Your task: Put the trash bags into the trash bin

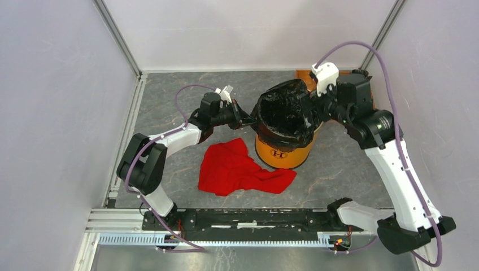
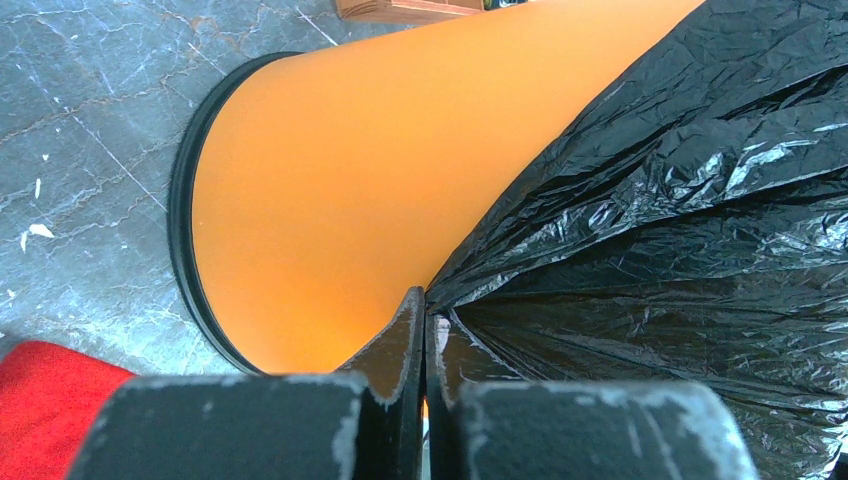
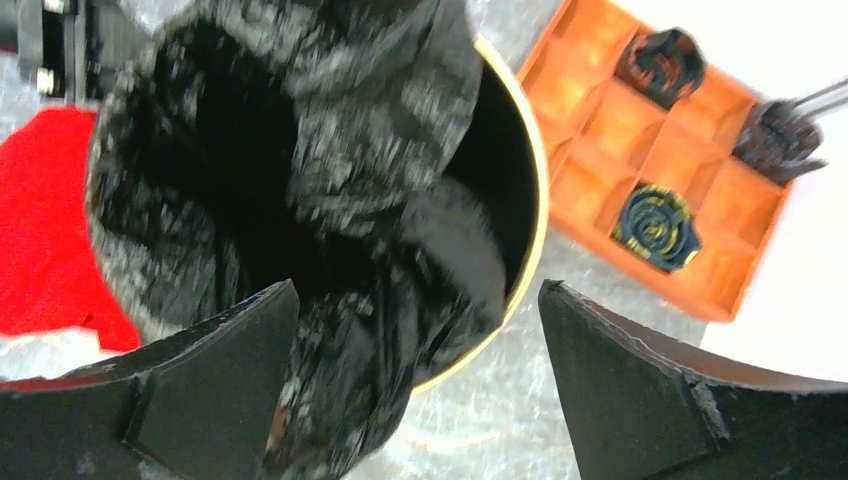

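Observation:
The orange-yellow trash bin (image 1: 282, 153) stands mid-table with the crinkled black trash bag (image 1: 284, 113) spread over its mouth. My left gripper (image 1: 244, 118) is shut on the bag's left edge beside the bin; in the left wrist view its fingers (image 2: 425, 335) pinch the black plastic (image 2: 680, 230) against the orange bin wall (image 2: 340, 210). My right gripper (image 1: 314, 107) is open at the bin's right rim. In the right wrist view it (image 3: 415, 345) hangs above the gold rim (image 3: 535, 200), with the bag (image 3: 330, 170) draped inside and over the near edge.
A red cloth (image 1: 240, 168) lies on the table left of the bin. An orange-brown compartment tray (image 3: 660, 170) holding small dark rolled bundles sits behind the bin at the back right. Grey walls and aluminium rails enclose the table.

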You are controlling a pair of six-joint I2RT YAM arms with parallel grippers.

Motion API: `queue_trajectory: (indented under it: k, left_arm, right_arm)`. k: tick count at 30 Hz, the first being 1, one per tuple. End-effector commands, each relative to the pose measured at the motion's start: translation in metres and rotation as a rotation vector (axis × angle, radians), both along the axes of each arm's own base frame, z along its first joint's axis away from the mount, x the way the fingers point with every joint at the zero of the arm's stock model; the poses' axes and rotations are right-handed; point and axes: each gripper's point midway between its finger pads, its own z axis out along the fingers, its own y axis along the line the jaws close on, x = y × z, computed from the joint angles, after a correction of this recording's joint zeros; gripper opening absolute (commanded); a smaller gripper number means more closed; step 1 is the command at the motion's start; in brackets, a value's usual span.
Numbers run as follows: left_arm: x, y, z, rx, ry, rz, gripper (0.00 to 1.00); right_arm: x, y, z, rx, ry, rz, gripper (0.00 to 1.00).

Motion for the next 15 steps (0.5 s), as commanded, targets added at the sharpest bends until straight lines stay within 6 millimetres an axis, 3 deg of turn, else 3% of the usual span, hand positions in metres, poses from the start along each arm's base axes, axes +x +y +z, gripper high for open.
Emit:
queue_trajectory:
  k: [1, 3, 7, 9, 11, 15]
  left_arm:
    - [-0.010, -0.008, 0.012, -0.036, -0.004, -0.041, 0.02]
    - [-0.010, -0.009, 0.013, -0.038, -0.003, -0.047, 0.02]
    - [-0.011, -0.008, 0.017, -0.040, -0.008, -0.048, 0.02]
    - [-0.012, -0.008, 0.020, -0.042, -0.012, -0.046, 0.02]
    - [-0.012, -0.008, 0.024, -0.045, -0.017, -0.043, 0.02]
    - [-0.012, -0.007, 0.032, -0.047, -0.029, -0.042, 0.02]
  right_arm:
    - [-0.033, -0.007, 0.001, 0.068, 0.003, -0.007, 0.98]
    - [-0.035, -0.022, -0.006, 0.037, 0.005, -0.078, 0.96]
    - [-0.035, -0.030, -0.036, 0.009, 0.041, -0.125, 0.76]
    - [-0.030, -0.034, -0.043, 0.017, 0.018, -0.163, 0.58]
    - [-0.025, -0.042, -0.038, 0.017, -0.036, -0.214, 0.32]
    - [-0.013, -0.067, -0.034, 0.012, -0.140, -0.382, 0.01]
